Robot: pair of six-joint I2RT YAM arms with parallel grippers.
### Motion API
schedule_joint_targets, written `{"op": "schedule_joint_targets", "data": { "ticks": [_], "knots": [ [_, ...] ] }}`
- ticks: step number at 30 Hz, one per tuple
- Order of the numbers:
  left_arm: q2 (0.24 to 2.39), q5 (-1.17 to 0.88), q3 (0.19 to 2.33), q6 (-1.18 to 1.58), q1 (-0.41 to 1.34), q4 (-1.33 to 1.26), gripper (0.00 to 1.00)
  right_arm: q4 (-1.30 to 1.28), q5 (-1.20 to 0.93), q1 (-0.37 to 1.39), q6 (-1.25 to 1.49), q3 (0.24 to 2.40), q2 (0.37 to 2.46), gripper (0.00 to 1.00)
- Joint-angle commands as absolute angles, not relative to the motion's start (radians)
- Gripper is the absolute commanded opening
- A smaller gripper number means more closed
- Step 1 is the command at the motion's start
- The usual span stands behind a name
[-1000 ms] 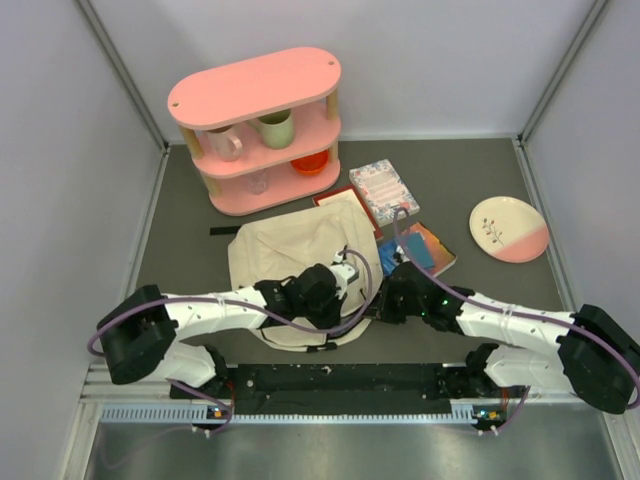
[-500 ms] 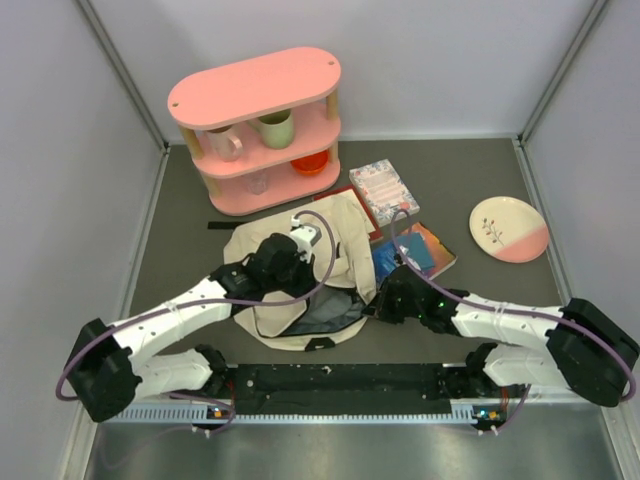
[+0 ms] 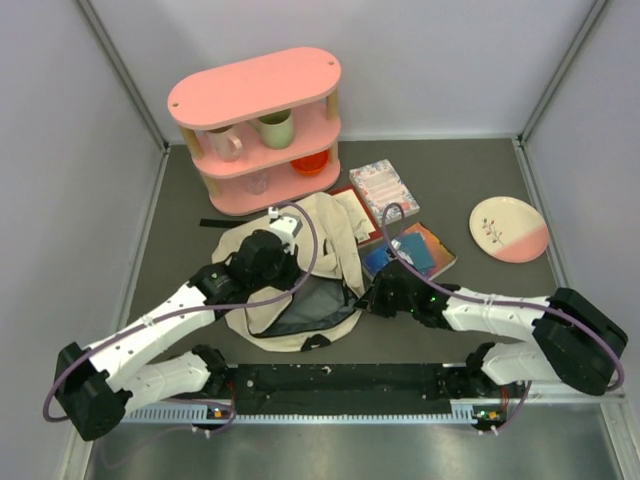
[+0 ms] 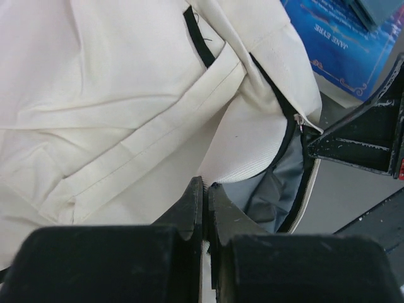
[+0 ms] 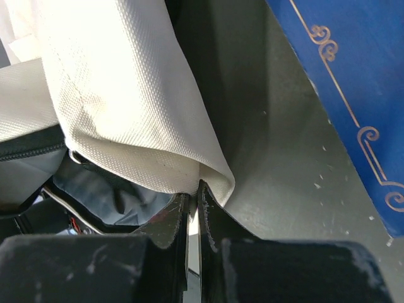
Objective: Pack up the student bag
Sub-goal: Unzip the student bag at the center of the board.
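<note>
- Dark grey table (image 3: 170, 220) walled by pale panels, with a pink shelf (image 3: 255, 90) at 11 o'clock.
- Left gripper (image 4: 203, 192) is pressed together, pinching cream fabric of the student bag (image 3: 335, 225), which lies mid-table with its mouth gaping toward 6 o'clock.
- Right gripper (image 5: 193, 192) pinches the bag's rim at its 3 o'clock.
- Blue Jane Eyre book (image 3: 382, 260) is partly hidden by the right arm; plate (image 3: 508, 228) at 2 o'clock.
- The bag's inside shows a grey lining.
</note>
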State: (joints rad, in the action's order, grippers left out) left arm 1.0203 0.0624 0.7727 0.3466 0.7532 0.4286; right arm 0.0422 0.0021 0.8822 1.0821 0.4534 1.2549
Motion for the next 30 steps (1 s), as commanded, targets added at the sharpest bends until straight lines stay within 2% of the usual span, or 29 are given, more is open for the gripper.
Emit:
{"op": "schedule_joint_targets", "data": {
  "ticks": [1,6,10,16,17,18,19,20,22,23,28,30],
  "knots": [
    [0.919,0.220,0.831,0.325,0.707,0.397,0.00,-0.032,0.052,0.884,1.040,0.465,1.316,0.00],
    [0.908,0.328,0.847,0.321,0.701,0.482,0.00,-0.009,0.034,0.884,1.034,0.486,1.350,0.00],
    [0.881,0.247,0.828,0.284,0.692,0.449,0.00,0.020,0.026,0.885,1.022,0.497,1.353,0.00],
    [0.951,0.169,0.880,0.249,0.692,0.475,0.00,0.049,-0.040,0.885,0.993,0.548,1.399,0.00],
    [0.986,0.147,0.888,0.247,0.690,0.482,0.00,0.055,-0.067,0.885,0.992,0.561,1.407,0.05],
    [1.002,0.134,0.894,0.247,0.690,0.491,0.09,0.063,-0.078,0.885,0.989,0.566,1.413,0.13],
    [1.024,0.117,0.913,0.250,0.690,0.523,0.23,0.049,-0.080,0.884,0.988,0.572,1.399,0.24],
    [1.031,0.109,0.917,0.255,0.692,0.529,0.36,0.046,-0.062,0.885,0.986,0.569,1.379,0.42],
    [1.025,0.107,0.922,0.250,0.692,0.531,0.58,-0.032,-0.011,0.885,0.980,0.566,1.286,0.64],
    [1.017,0.118,0.922,0.252,0.692,0.528,0.64,-0.070,0.064,0.885,0.968,0.577,1.244,0.77],
    [0.948,0.091,0.917,0.255,0.692,0.466,0.81,-0.259,0.260,0.852,0.917,0.615,1.034,0.85],
    [0.940,0.054,0.926,0.250,0.690,0.448,0.82,-0.296,0.278,0.819,0.902,0.612,0.956,0.86]
  ]
}}
